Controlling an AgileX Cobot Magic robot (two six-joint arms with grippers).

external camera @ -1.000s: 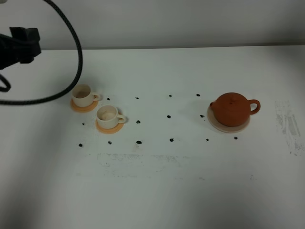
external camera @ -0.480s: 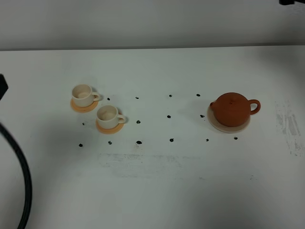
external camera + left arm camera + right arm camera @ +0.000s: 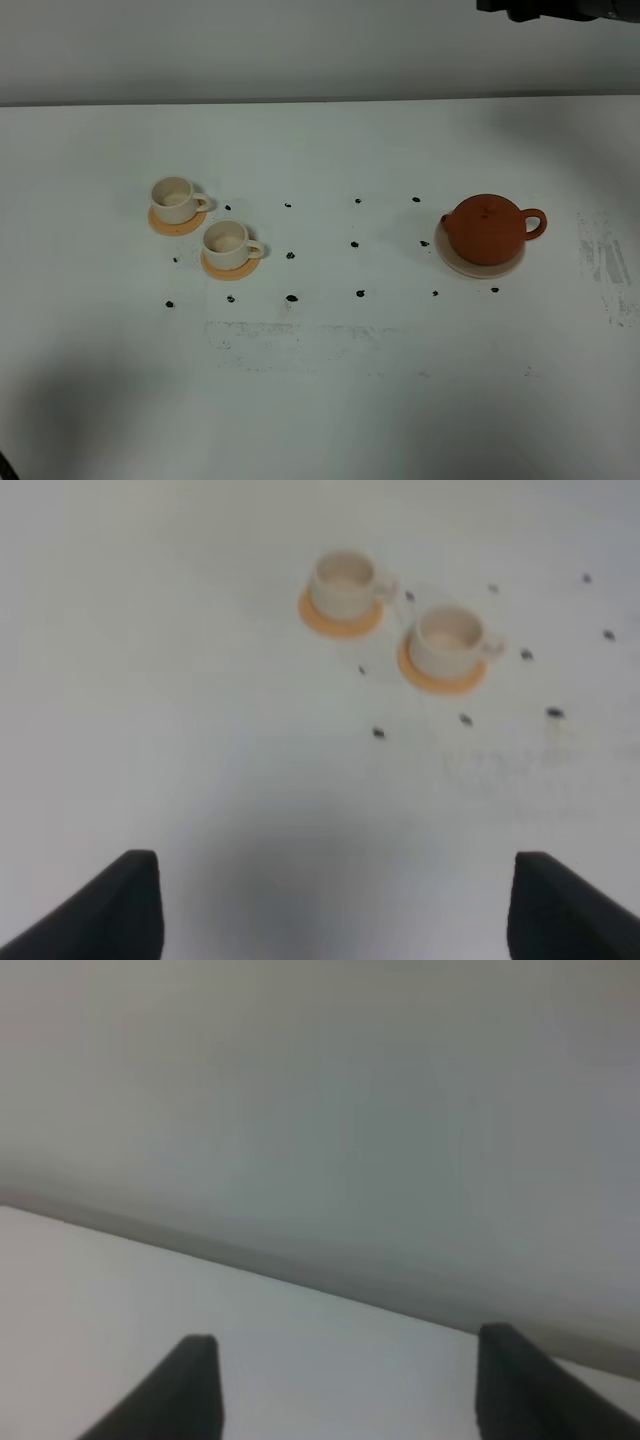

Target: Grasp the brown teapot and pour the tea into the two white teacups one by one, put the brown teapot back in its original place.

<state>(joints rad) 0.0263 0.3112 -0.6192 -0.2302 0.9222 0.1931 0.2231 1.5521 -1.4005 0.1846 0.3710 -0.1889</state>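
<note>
Now that the left arm and its looping cable have swung off the left side of the high view, where they hung a second ago, nothing shadows the cups any more. From its wrist camera, our left gripper [image 3: 335,885] stands with its jaws spread wide and nothing between them, raised over bare table [image 3: 330,400] and looking across at the cups from well away.

Moving right, the rear teacup [image 3: 175,199] and the front teacup [image 3: 227,240] sit upright on their orange coasters [image 3: 222,264], close beside each other and just where they were, handles turned to the right. Neither shows any tea that we can make out. Past the scatter of black dots [image 3: 291,297], the brown teapot [image 3: 487,228] rests on its cream saucer [image 3: 480,264], lid on, handle to the right, untouched and well apart from the cups.

At the top right corner, the right arm [image 3: 555,8] has pushed further into view than the sliver we saw half a second ago. Our right gripper [image 3: 348,1360] is partly open and carries nothing; its camera shows only the table's far edge and the wall [image 3: 320,1110], not the pot.

We judge the left arm is clearing out while the right begins its approach, so the grasp has not started.
</note>
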